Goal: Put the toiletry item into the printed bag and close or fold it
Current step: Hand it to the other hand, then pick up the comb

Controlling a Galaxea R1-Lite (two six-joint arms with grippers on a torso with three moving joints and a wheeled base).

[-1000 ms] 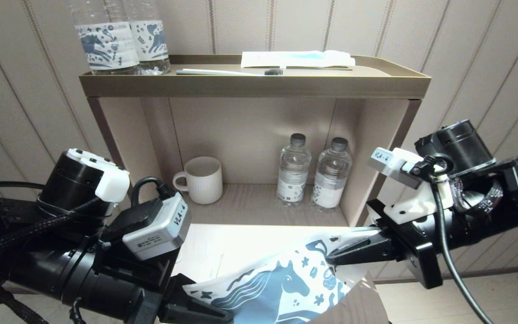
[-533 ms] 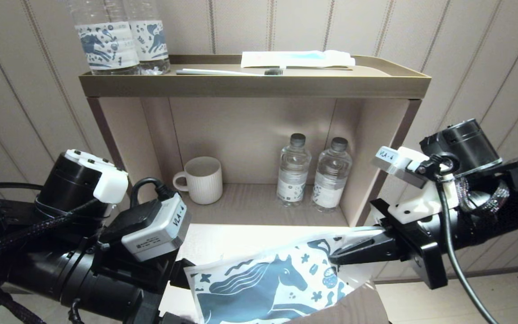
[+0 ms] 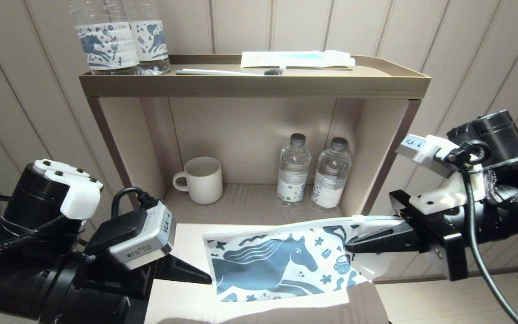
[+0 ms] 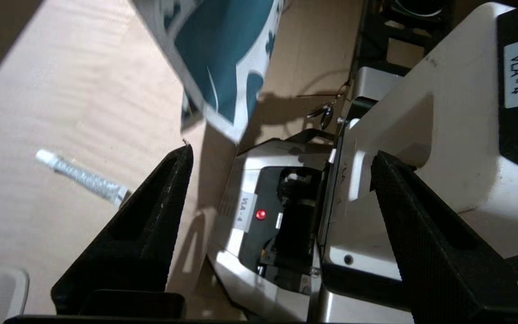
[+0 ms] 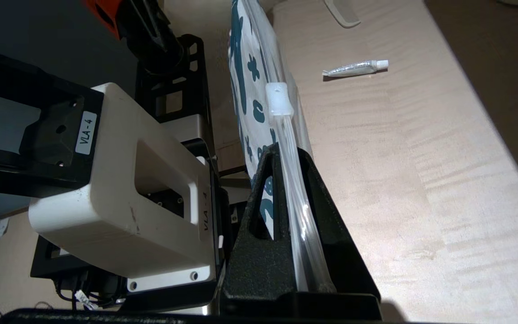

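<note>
The printed bag (image 3: 281, 265) hangs upright over the pale table (image 3: 187, 301), its blue horse facing me. My right gripper (image 5: 286, 150) is shut on the bag's right end along the clear zip strip, just behind the white slider (image 5: 279, 99). My left gripper (image 4: 281, 153) stands wide open and holds nothing. It sits just left of the bag's lower left corner (image 4: 223, 117). A flat white tip (image 5: 342, 13) lies on the table behind the bag and looks like the comb's end. The rest of the comb is hidden.
A small toothpaste tube (image 5: 355, 67) lies on the table behind the bag. The shelf unit (image 3: 254, 85) behind holds a white mug (image 3: 201, 180) and two bottles (image 3: 315, 177). On its top are horse-label bottles (image 3: 122, 42), a toothbrush (image 3: 227, 71) and a flat packet (image 3: 297, 58).
My left gripper has let go of the bag's left end and drawn back to the left. My right gripper has moved right with the bag, which now hangs straight.
</note>
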